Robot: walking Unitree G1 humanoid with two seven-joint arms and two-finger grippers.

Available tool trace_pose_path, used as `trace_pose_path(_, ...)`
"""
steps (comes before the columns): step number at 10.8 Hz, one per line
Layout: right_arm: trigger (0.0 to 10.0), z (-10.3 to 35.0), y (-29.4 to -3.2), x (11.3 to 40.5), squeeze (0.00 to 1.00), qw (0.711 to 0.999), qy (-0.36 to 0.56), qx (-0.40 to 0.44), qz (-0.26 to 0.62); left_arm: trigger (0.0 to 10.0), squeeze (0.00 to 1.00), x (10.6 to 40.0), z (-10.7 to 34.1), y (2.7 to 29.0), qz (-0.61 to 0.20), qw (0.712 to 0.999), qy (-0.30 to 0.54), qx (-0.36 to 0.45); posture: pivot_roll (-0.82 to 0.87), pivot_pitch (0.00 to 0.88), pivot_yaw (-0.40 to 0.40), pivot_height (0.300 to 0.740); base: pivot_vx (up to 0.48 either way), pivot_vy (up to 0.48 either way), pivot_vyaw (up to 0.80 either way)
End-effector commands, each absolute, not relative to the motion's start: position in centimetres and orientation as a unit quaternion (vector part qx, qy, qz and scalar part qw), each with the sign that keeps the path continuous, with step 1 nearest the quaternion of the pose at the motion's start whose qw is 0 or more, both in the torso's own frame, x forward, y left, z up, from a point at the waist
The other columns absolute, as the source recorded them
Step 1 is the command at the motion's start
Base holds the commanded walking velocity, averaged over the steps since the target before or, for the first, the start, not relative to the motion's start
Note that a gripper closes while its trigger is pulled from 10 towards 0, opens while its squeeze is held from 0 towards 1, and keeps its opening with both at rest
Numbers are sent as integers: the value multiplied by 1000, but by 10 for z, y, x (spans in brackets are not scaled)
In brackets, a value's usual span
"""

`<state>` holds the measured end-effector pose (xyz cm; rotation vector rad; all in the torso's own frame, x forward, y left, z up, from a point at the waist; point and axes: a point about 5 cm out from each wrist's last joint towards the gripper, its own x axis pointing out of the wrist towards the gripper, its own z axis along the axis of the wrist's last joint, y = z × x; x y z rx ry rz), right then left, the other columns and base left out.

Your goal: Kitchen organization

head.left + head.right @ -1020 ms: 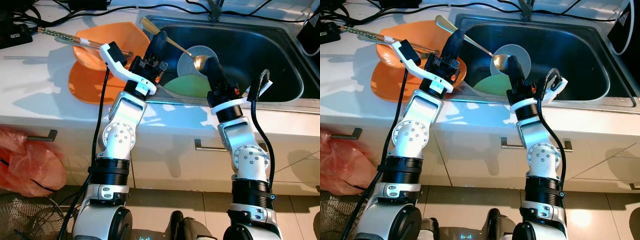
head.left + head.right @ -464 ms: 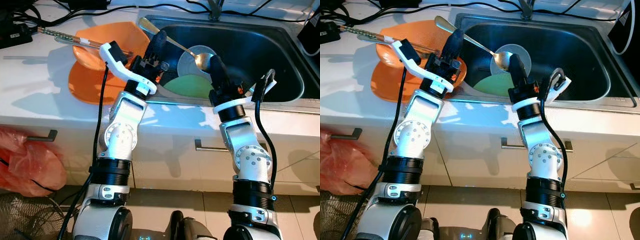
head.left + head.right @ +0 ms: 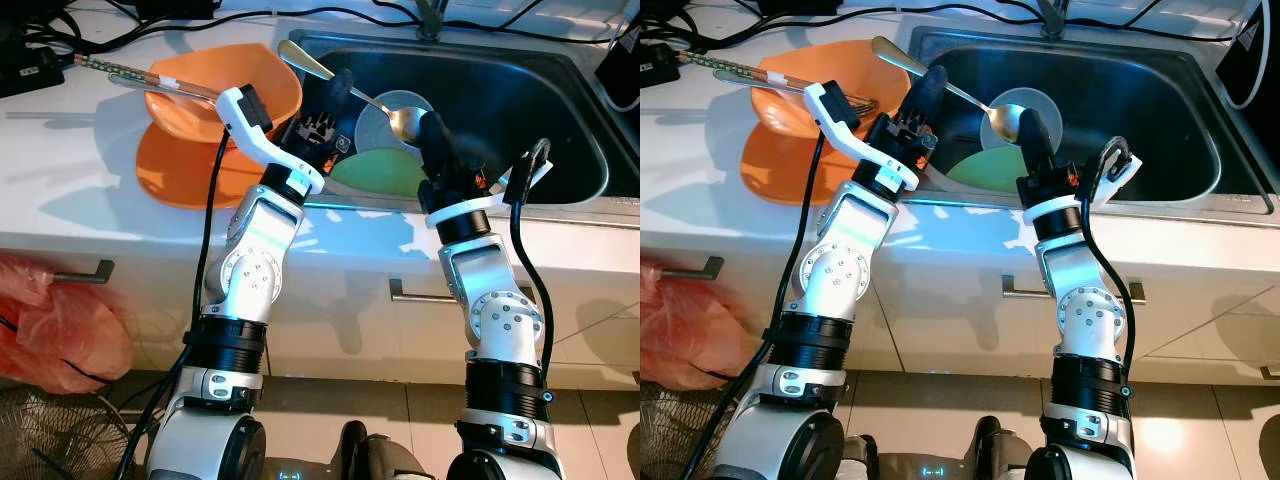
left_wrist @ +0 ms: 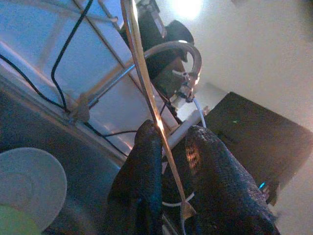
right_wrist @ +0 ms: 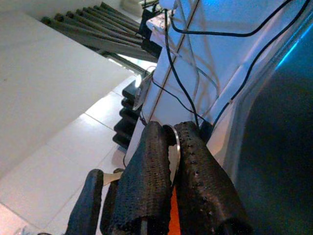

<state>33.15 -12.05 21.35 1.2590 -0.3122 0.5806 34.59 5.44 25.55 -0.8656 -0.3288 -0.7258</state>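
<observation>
A gold spoon (image 3: 372, 101) hangs slanted over the left part of the steel sink (image 3: 560, 120), with its handle end toward the counter. My right gripper (image 3: 428, 124) is shut on the spoon's bowl; in the right wrist view a thin metal rim sits pinched between its fingers (image 5: 146, 161). My left gripper (image 3: 338, 90) is at the handle. In the left wrist view the handle (image 4: 146, 88) runs through a visible gap between the two fingers (image 4: 146, 161), so that gripper stands open around it.
In the sink lie a green plate (image 3: 385, 172) and a pale round dish (image 3: 375, 128). Orange plates (image 3: 175, 170) and an orange bowl (image 3: 205, 95) with chopsticks (image 3: 120, 72) sit on the white counter to the left. Cables run along the back. A red bag (image 3: 60, 330) hangs below.
My left gripper has shifted right along the spoon's handle toward the sink, while the spoon and my right gripper have stayed almost still.
</observation>
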Motion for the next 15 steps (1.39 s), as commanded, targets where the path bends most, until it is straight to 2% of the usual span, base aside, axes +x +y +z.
trace_pose_path(1,10000,212,-119,330,0,740,-143,604,260,10000,0,333,263,18,-390,802,-147,-428,102,177,-44,740,0,0,0)
trace_pose_path(4,10000,220,-129,333,0,712,-166,638,240,10000,0,330,261,14,-405,797,-140,-425,100,175,-41,740,0,0,0)
trace_pose_path(5,10000,223,-134,335,0,710,-177,642,230,10000,0,329,261,14,-408,797,-140,-424,101,173,-41,740,0,0,0)
trace_pose_path(6,10000,221,-147,342,0,713,-184,654,172,10000,0,328,261,14,-412,798,-139,-418,106,168,-41,740,0,0,0)
trace_pose_path(7,10000,221,-153,345,0,716,-190,654,153,10000,0,328,260,13,-413,799,-139,-415,106,168,-41,740,0,0,0)
trace_pose_path(8,4000,220,-157,346,0,719,-193,654,136,10000,0,327,260,13,-414,800,-138,-413,105,163,-41,740,0,0,0)
trace_pose_path(9,2157,215,-168,351,0,753,-187,625,85,10000,0,327,258,14,-410,805,-136,-406,102,159,-40,740,0,0,0)
trace_pose_path(10,10000,213,-172,353,0,788,-182,585,62,10000,0,328,256,16,-399,825,-138,-374,103,156,-40,740,0,0,0)
trace_pose_path(11,10000,213,-174,354,0,813,-182,550,51,10000,0,330,256,19,-376,860,-149,-311,100,156,-40,740,0,0,0)
trace_pose_path(12,10000,213,-176,355,0,822,-183,538,38,10000,0,331,257,26,-350,887,-166,-252,106,157,-41,740,0,0,0)
trace_pose_path(15,10000,215,-175,356,0,847,-192,495,29,10000,0,332,255,38,-301,922,-204,-134,115,164,-44,740,0,0,0)
